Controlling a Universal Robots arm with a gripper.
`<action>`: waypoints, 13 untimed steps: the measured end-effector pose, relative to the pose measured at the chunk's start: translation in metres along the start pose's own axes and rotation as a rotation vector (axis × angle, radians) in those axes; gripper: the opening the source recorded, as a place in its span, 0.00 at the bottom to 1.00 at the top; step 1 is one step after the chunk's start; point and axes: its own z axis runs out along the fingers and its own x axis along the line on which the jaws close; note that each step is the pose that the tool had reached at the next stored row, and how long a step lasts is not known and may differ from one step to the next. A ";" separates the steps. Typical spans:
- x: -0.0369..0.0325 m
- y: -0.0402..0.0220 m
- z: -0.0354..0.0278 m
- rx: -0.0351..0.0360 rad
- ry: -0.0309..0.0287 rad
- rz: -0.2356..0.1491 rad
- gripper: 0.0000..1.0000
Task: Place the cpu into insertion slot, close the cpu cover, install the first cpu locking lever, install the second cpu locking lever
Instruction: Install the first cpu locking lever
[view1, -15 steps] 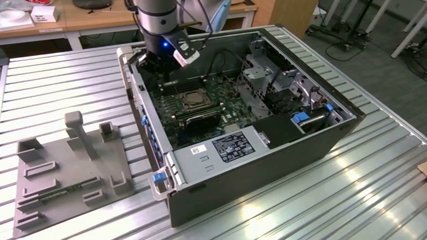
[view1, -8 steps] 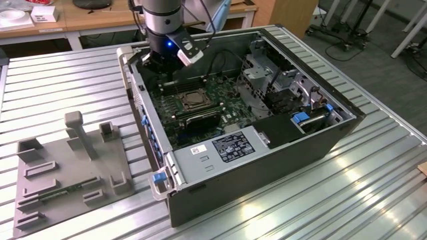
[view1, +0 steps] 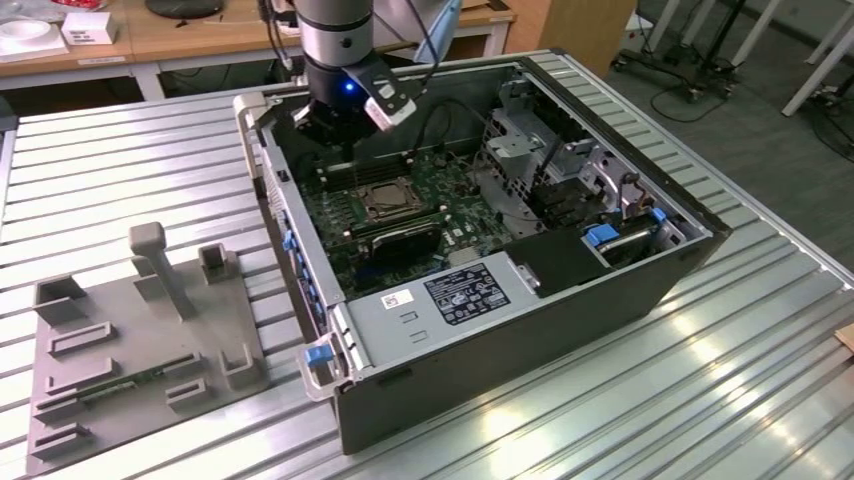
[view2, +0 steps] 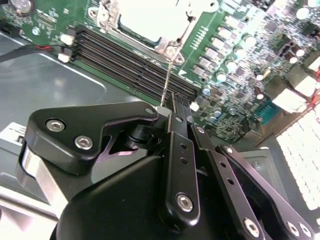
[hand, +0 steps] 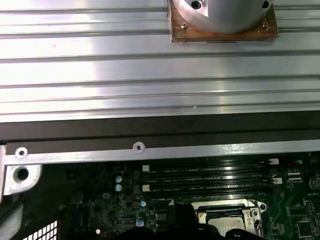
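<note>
Cpu (view1: 387, 198) lies flat in the insertion slot (view1: 408, 187) on the green board inside the open computer case (view1: 534, 330). In the exterior view the case stands on the ribbed metal tabletop (view1: 120, 170). The gripper (view1: 342, 148) hangs inside the case, near the slot and at 11 o'clock from it. A grey fixture tray (view1: 134, 350) lies on the tabletop at 8 o'clock from the case, apart from it.

In the second wrist view the cpu's pale face (view2: 150, 17) fills the window of the cpu cover (view2: 167, 46), which lies down over it. A thin locking lever (view2: 167, 75) stands tilted from the cover's corner and crosses the black memory slots (view2: 125, 65). It reaches the gripper (view2: 172, 109), whose jaws look closed beside the rod's end.

In the first wrist view the cpu cover (hand: 225, 205) rings the cpu (hand: 222, 223), just beside the memory slots (hand: 210, 180). Beyond them run the case's rail (hand: 150, 150) and the tabletop (hand: 150, 65), which carries a silver round mount (hand: 220, 15) on a brown plate.
</note>
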 end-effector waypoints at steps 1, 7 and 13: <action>-0.0020 0.0001 0.0003 0.0000 -0.0001 0.000 0.11; -0.0130 0.0006 0.0015 0.0000 0.0000 0.000 0.11; -0.0220 0.0010 0.0028 0.0000 0.0001 0.000 0.11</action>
